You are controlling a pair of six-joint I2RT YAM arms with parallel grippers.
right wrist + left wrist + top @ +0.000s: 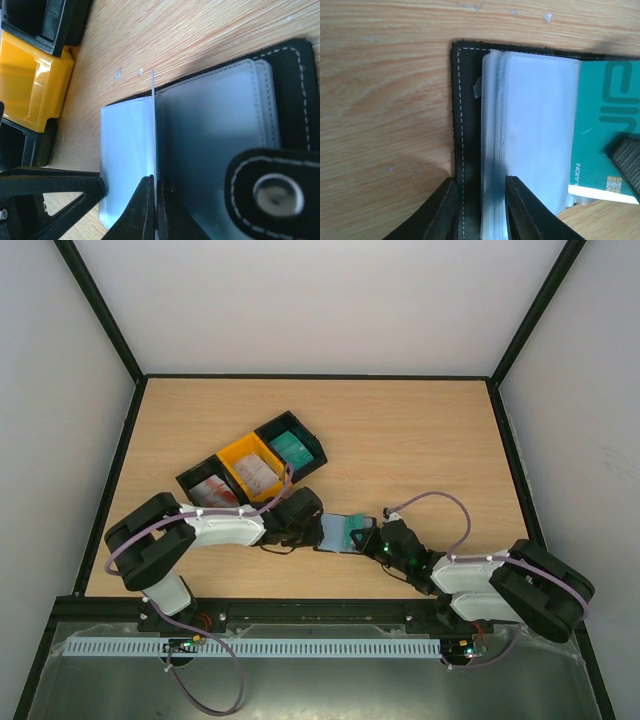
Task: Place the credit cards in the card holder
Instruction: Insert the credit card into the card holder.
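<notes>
Your right gripper (154, 207) pinches a teal credit card (605, 125) over the open card holder (335, 533), mid-frame from above; your left gripper (481, 210) narrowly straddles its stitched edge, grip unclear

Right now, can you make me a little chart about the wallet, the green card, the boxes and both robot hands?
card holder: lying open, clear pockets up
teal card: at the pockets; whether inside one, cannot tell
right gripper: shut on the teal card
left gripper: jaws apart, tips at the holder's stitched edge
left black bin: red-and-white cards
yellow bin: grey-white cards
right black bin: more teal cards
</notes>
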